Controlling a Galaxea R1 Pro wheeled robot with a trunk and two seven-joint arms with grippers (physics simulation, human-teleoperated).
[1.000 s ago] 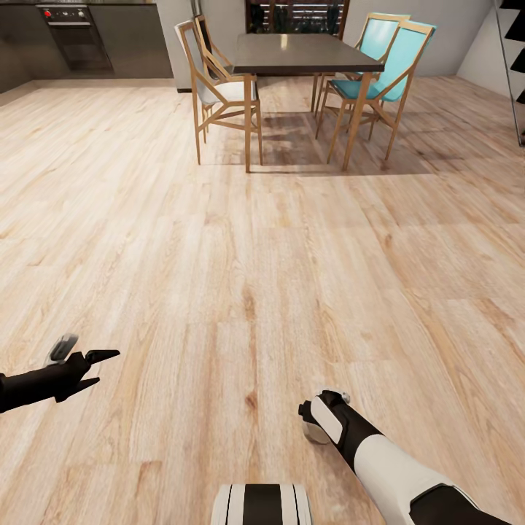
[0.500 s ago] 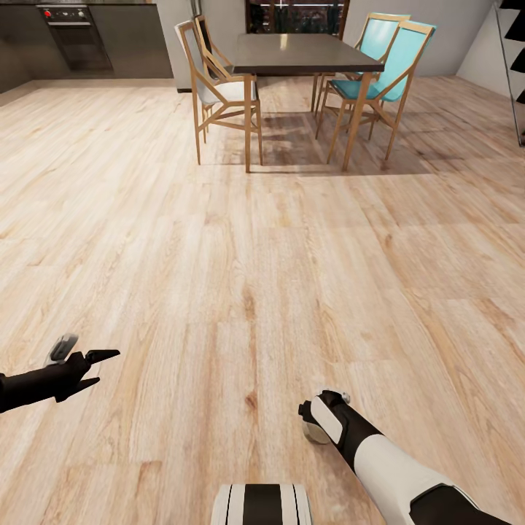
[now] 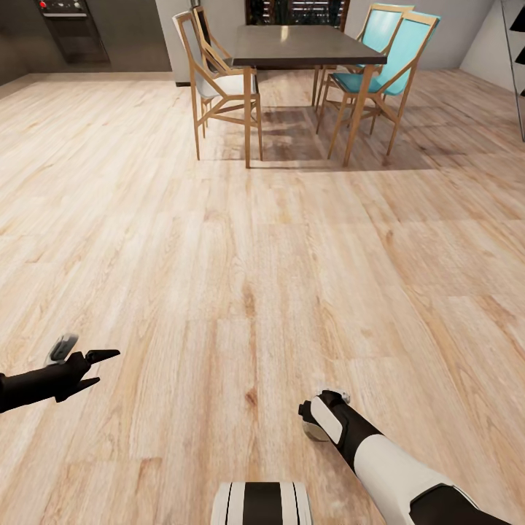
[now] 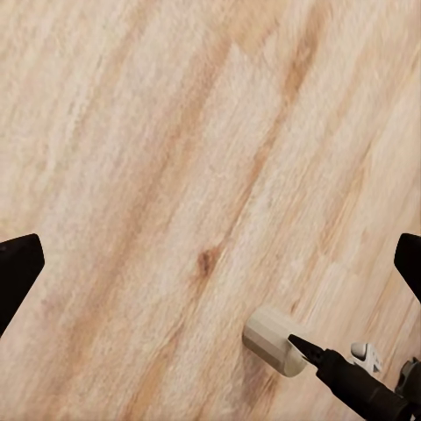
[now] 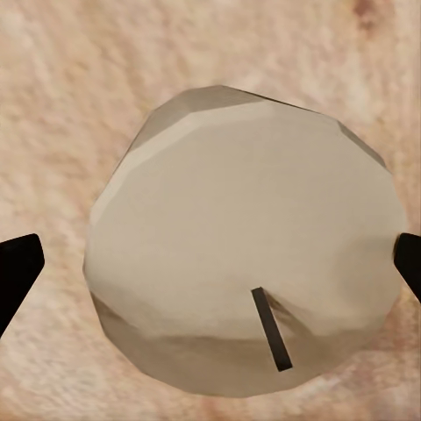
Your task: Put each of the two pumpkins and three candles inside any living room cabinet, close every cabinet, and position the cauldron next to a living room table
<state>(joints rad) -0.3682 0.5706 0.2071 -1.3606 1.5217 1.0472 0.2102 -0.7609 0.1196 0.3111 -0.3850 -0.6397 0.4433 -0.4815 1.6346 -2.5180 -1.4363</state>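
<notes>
A dining table (image 3: 306, 45) is standing at the top center of the head view, ringed by wooden chairs, one white and one black on its left and two with teal seats (image 3: 379, 55) on its right, all casting shadows on the boards beneath. An oven (image 3: 69, 25) with red knobs is sitting in dark cupboards at the upper left corner. Pale wood plank floor (image 3: 262, 255) is spreading across the whole middle of the frame, open between the furniture and the robot. The left gripper (image 3: 98, 368) is reaching in from the lower left edge with its black fingers (image 3: 102, 356) spread apart and nothing between them. The right gripper (image 3: 317, 423) is pointing down at the lower center, where a candle (image 5: 246, 272) is filling the right wrist view, grey-beige with a short dark wick, lying between the two fingertips at the frame edges; whether they are pressing on it cannot be told. The left wrist view is showing the same candle (image 4: 276, 340) near the bottom of the frame, at the tip of the right gripper (image 4: 307, 349), against the floor.
</notes>
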